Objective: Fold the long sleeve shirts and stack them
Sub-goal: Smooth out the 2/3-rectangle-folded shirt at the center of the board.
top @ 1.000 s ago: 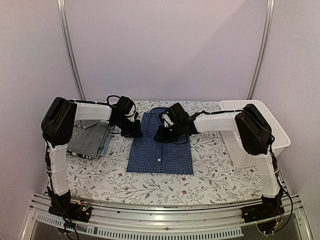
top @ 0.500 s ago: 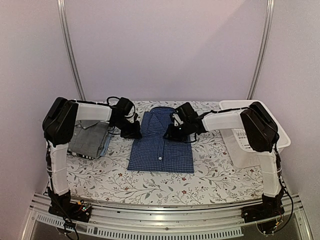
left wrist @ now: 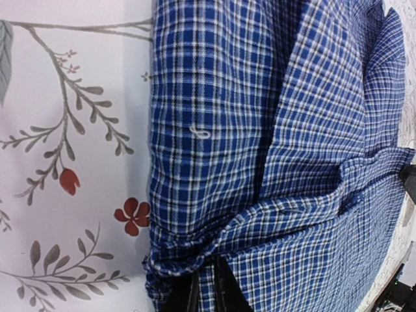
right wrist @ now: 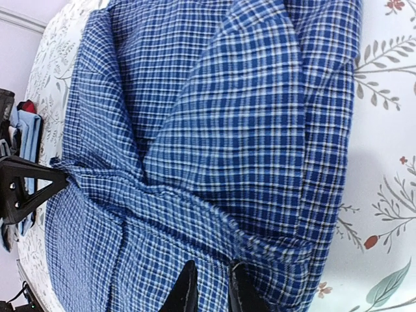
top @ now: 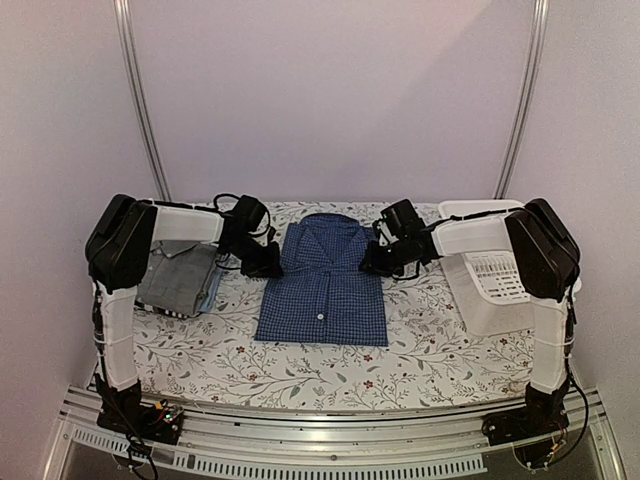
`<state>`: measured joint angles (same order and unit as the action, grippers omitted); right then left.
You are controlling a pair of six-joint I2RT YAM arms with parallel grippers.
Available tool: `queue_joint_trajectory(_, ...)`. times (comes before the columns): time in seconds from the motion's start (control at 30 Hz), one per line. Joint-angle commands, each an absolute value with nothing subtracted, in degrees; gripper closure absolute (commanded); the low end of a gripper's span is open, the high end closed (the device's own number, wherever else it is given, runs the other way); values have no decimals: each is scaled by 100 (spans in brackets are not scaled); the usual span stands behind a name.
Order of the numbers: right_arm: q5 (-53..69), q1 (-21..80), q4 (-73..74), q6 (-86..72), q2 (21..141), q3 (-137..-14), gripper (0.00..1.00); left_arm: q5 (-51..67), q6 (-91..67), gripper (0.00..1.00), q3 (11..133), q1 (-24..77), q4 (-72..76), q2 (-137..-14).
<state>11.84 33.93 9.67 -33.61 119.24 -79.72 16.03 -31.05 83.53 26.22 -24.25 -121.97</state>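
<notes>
**A:** Where's the blue checked shirt [top: 322, 295] sitting right now?

**B:** It's lying in the middle of the flowery table [top: 430, 350], folded into a rectangle, with the hem toward the arm bases and the buttons facing up. Partway up, the left claw [top: 268, 265] is pinching its left edge. The fingers are squeezed nearly together and cloth is bunching at the tips.

**A:** And the right claw [top: 372, 265]?

**B:** It's sliding over that shirt toward the right edge, fingers a little apart. A raised crease is running across the cloth from one claw to the other.

**A:** Anything else going on?

**B:** A pile of folded shirts [top: 178, 282] is sitting on the left, under the left arm. Grey is on top, with light blue and stripes peeking out below. A white basket [top: 480, 310] is standing at the right edge. Farthest back, the collar [top: 328, 225] is pointing at the wall.
</notes>
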Motion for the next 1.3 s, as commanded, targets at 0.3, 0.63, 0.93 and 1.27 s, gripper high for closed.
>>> queue_joint_trajectory(0.3, 855, 3129, 1082, -3360, 12186, -7862, 84, 1527, -3022, 89, 8368, 2526, -2378, -12320)
queue_joint_trajectory(0.63, 826, 3129, 1231, -3220, 12256, -7886, 84, 1416, -2923, 77, 8594, 2498, -2483, -12311)
queue_joint_trajectory(0.93, 780, 3129, 1292, -3173, 12346, -7949, 84, 1187, -2839, 73, 8546, 2405, -2435, -12087)
queue_joint_trajectory(1.27, 783, 3132, 1463, -3100, 12406, -8183, 84, 1290, -2772, 85, 8829, 2398, -2545, -12445)
